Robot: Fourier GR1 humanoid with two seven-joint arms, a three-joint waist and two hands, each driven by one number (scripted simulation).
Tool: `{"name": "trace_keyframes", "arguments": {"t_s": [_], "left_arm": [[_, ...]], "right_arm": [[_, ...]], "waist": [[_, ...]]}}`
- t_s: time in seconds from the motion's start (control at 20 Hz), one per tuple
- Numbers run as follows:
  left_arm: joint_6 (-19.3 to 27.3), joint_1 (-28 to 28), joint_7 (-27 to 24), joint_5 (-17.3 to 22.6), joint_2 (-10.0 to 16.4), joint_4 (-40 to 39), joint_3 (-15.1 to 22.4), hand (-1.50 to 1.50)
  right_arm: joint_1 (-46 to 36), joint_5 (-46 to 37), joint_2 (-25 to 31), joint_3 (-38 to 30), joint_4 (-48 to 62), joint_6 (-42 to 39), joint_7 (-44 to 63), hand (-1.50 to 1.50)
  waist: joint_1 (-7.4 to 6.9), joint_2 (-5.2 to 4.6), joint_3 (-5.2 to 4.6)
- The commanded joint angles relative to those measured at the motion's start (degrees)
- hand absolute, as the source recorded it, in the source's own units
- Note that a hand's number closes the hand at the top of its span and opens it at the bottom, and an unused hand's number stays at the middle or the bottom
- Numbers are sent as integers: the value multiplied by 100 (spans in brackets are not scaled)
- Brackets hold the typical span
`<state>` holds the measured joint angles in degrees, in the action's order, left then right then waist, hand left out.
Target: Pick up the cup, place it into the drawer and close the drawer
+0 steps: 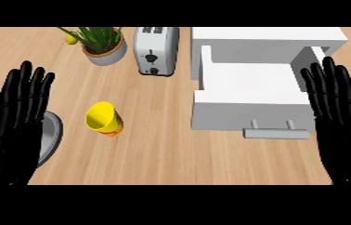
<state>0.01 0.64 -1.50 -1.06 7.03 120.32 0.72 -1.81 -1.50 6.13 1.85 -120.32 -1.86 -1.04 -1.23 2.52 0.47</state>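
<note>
A yellow cup (pixel 104 119) with an orange band near its base stands on the wooden counter (pixel 165 149), left of centre, its mouth facing up toward me. A white drawer (pixel 250 96) is pulled out of its white cabinet (pixel 267 39) at the right, with a grey bar handle (pixel 276 133) at its front. My left hand (pixel 24 112) rests open at the left edge, fingers up, well apart from the cup. At the right edge my right hand (pixel 332 108) stays open too, beside the drawer's right side.
A silver toaster (pixel 156 50) stands at the back centre. A potted green plant (pixel 103 45) sits left of it, with a small yellow thing (pixel 71 40) beside the pot. A grey plate (pixel 48 138) shows partly under my left hand.
</note>
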Motion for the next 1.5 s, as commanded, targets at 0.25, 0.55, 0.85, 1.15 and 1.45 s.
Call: {"name": "trace_keyframes", "arguments": {"t_s": [0.25, 0.55, 0.85, 1.15, 1.45], "left_arm": [[-301, 230, -213, 452, 111, -85, -642, -150], [203, 11, 301, 1221, -515, -1122, -892, -150], [-135, -5, -170, 1301, -202, -1982, -1309, -150], [28, -248, -553, 1074, -294, -3002, -1307, -150], [-391, 96, -1181, 1227, 37, -3776, -1728, -150]], "right_arm": [[257, 54, -201, -159, 115, 33, -427, -150], [-205, 736, 325, -302, 283, -562, 906, -150], [-448, 818, 298, -556, 980, -728, 406, -150], [-743, 817, 365, -663, 950, -727, 645, -150], [-763, 651, 292, -550, 1038, -756, 464, -150]], "waist": [[119, -248, -47], [137, -259, -49], [119, -255, -47], [128, -253, -47], [114, -252, -48]]}}
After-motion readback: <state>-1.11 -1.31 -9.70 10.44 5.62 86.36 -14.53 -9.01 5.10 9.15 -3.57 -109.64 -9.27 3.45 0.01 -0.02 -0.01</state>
